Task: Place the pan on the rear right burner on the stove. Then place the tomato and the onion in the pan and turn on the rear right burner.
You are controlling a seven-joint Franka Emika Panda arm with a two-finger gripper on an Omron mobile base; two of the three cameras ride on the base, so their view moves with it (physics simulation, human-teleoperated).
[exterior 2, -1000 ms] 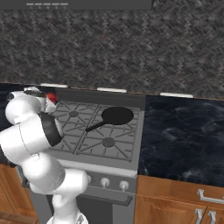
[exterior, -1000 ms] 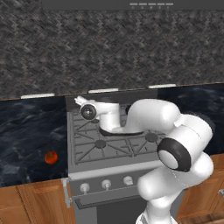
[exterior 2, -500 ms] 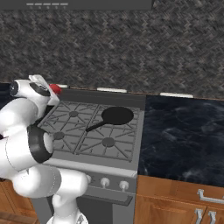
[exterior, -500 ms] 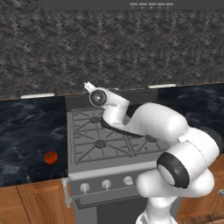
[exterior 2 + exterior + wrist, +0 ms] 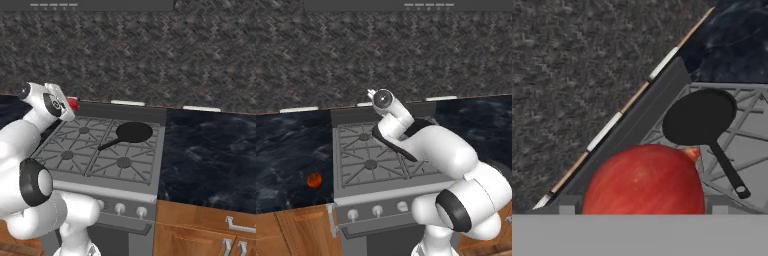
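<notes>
One step looks done. From the left base, the tomato (image 5: 314, 180) is seen on the counter, left of the stove (image 5: 351, 170). From the right, the pan (image 5: 133, 132) is seen on the rear right burner. By hand view, the onion (image 5: 644, 180) is pinched in the gripper (image 5: 643, 207); knob unturned.

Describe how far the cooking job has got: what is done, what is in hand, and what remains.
Done: the pan sits on the rear right burner of the stove. In hand: the hand grips the onion above the stove's rear left, short of the pan. Left: put the onion in, fetch the tomato from the counter, add it, turn on the burner.
</notes>
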